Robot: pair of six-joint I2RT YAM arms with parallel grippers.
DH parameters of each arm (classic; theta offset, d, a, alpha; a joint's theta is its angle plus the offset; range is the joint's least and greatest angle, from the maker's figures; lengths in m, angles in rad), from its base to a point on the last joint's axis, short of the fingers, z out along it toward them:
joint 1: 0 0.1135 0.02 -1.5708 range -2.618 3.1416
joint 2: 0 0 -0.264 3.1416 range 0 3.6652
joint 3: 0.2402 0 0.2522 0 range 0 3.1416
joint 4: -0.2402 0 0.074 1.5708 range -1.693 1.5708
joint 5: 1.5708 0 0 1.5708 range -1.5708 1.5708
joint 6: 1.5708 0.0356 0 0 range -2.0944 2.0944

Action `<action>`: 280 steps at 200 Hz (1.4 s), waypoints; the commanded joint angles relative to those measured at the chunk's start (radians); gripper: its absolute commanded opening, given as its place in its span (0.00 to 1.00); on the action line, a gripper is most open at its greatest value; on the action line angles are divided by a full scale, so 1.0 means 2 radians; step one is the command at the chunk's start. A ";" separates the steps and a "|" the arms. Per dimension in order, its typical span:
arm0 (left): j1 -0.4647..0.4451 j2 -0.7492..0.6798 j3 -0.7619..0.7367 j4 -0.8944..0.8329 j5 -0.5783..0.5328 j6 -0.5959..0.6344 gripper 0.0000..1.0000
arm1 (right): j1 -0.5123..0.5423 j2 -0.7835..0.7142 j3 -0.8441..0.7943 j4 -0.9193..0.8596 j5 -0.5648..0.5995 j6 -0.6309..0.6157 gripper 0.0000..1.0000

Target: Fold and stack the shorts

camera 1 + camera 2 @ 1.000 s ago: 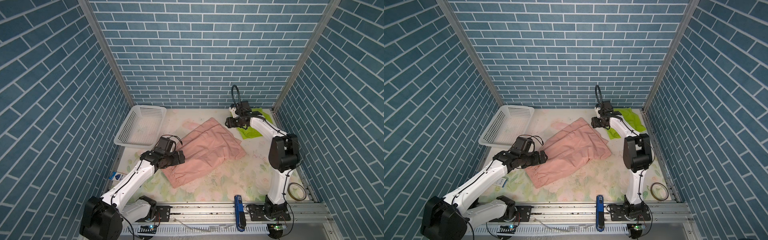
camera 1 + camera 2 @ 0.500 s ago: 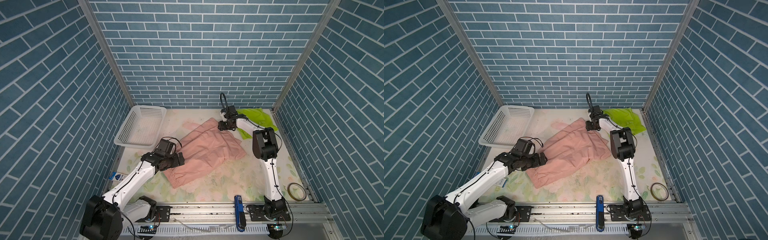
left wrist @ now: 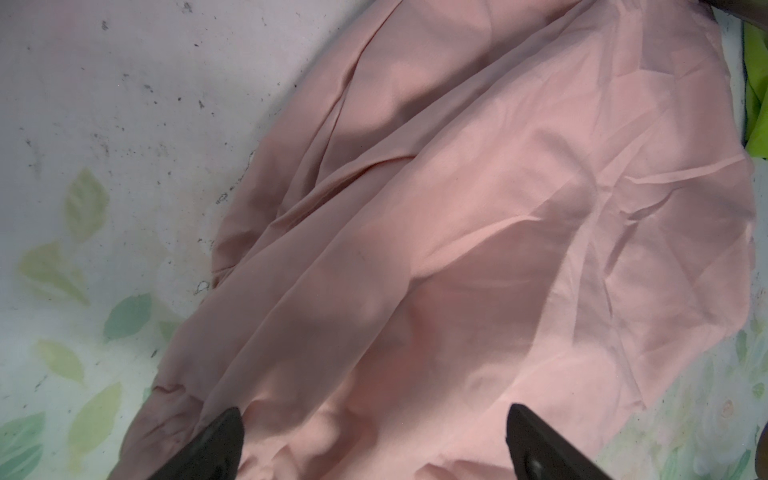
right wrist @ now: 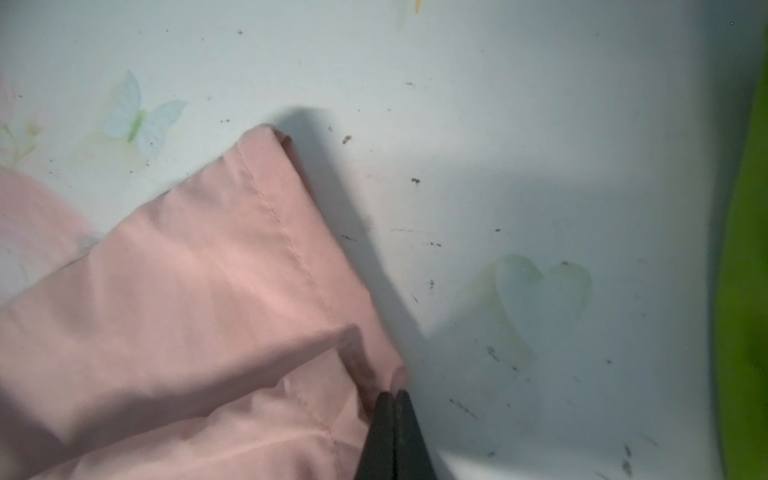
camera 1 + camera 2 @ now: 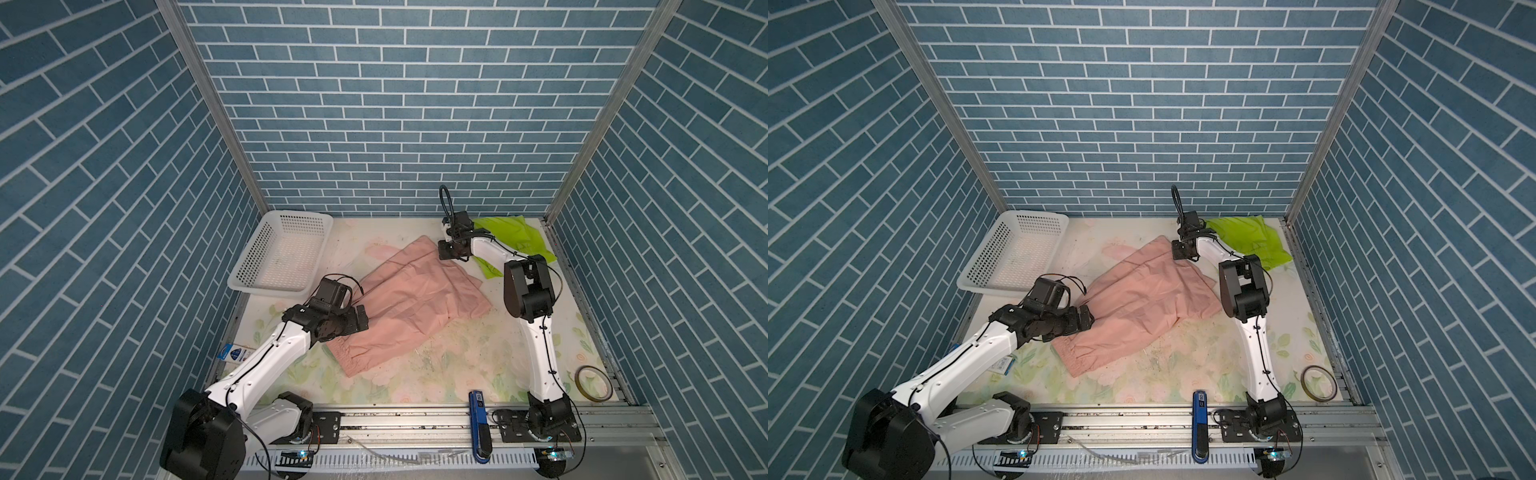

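The pink shorts (image 5: 415, 307) (image 5: 1142, 311) lay spread and creased across the middle of the table (image 5: 457, 365), running diagonally from the near left to the far right. The gathered waistband was at the near-left end and the leg hems at the far end.

Right gripper (image 5: 446, 251) (image 5: 1181, 251): positioned at the far hem corner of the pink shorts. In the right wrist view the gripper (image 4: 392, 399) had its tips pressed together on the stitched hem edge of the shorts (image 4: 208, 311) – a small ridge of cloth was bunched directly at the tips.

Left gripper (image 5: 360, 319) (image 5: 1086, 319): positioned low at the left side edge of the pink shorts, near the waistband end. In the left wrist view the gripper (image 3: 374, 415) had its fingers (image 3: 226, 432) spread wide apart, with pink cloth (image 3: 457, 249) lying between and ahead of them. Contact with the cloth could not be determined.

The green shorts (image 5: 511, 232) (image 5: 1250, 241) lay crumpled in the far right corner – just beyond the right gripper and apart from the pink pair. A white basket (image 5: 291, 216) stood in the far left corner.
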 commanded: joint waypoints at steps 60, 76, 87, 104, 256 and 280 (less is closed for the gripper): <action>0.003 -0.003 -0.011 0.004 -0.003 0.006 1.00 | 0.022 -0.069 0.025 -0.037 0.063 -0.037 0.00; 0.003 -0.008 -0.010 0.004 -0.003 0.006 1.00 | 0.024 -0.066 0.045 -0.045 0.065 -0.043 0.00; 0.003 -0.011 -0.011 0.003 -0.003 0.006 1.00 | 0.024 -0.060 0.062 -0.057 0.073 -0.045 0.00; 0.003 -0.008 -0.011 0.008 0.001 0.005 1.00 | 0.024 -0.048 0.080 -0.079 0.088 -0.054 0.15; 0.003 0.008 -0.015 0.017 0.007 0.003 1.00 | -0.073 -0.201 -0.255 -0.003 -0.070 -0.056 0.74; 0.004 0.003 -0.008 0.003 -0.003 0.012 1.00 | -0.073 -0.197 -0.268 0.009 -0.095 -0.059 0.73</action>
